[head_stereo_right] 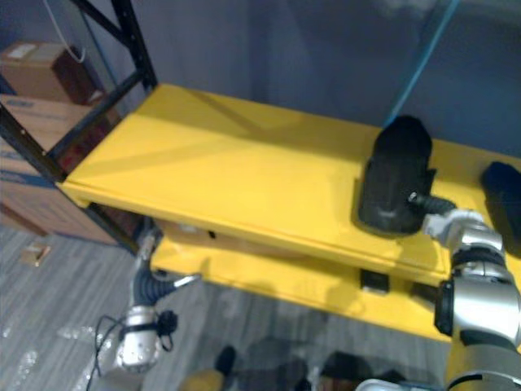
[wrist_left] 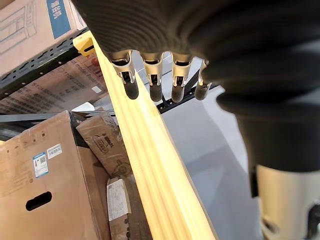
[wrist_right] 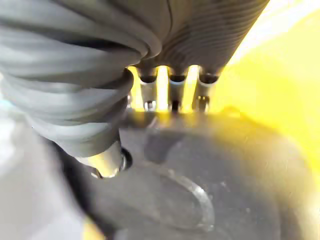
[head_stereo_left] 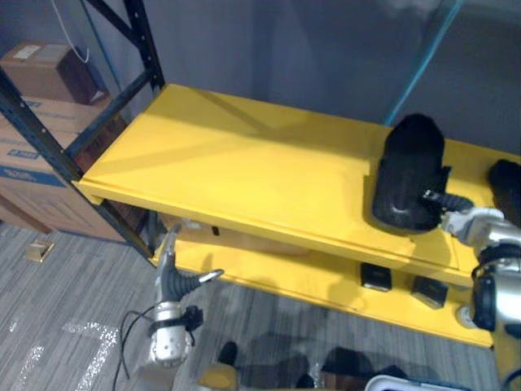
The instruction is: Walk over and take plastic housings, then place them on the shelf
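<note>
A black plastic housing (head_stereo_left: 407,171) stands on the right part of the yellow top shelf (head_stereo_left: 244,171). My right hand (head_stereo_left: 476,221) is at its near right edge. In the right wrist view the fingers (wrist_right: 172,92) reach over the housing (wrist_right: 225,175) and the thumb (wrist_right: 107,162) is at its near side, and the hand is opening. A second dark housing (head_stereo_left: 506,187) lies at the shelf's far right edge. My left hand (head_stereo_left: 172,281) hangs low in front of the lower shelf, holding nothing, its fingers (wrist_left: 152,85) straight.
Black rack uprights (head_stereo_left: 49,142) frame the shelf's left end, with stacked cardboard boxes (head_stereo_left: 32,163) behind them. The lower yellow shelf (head_stereo_left: 285,281) carries two small black boxes (head_stereo_left: 376,277). A blue strip (head_stereo_left: 415,73) slants up the grey wall behind. More boxes (wrist_left: 45,175) sit under the shelf.
</note>
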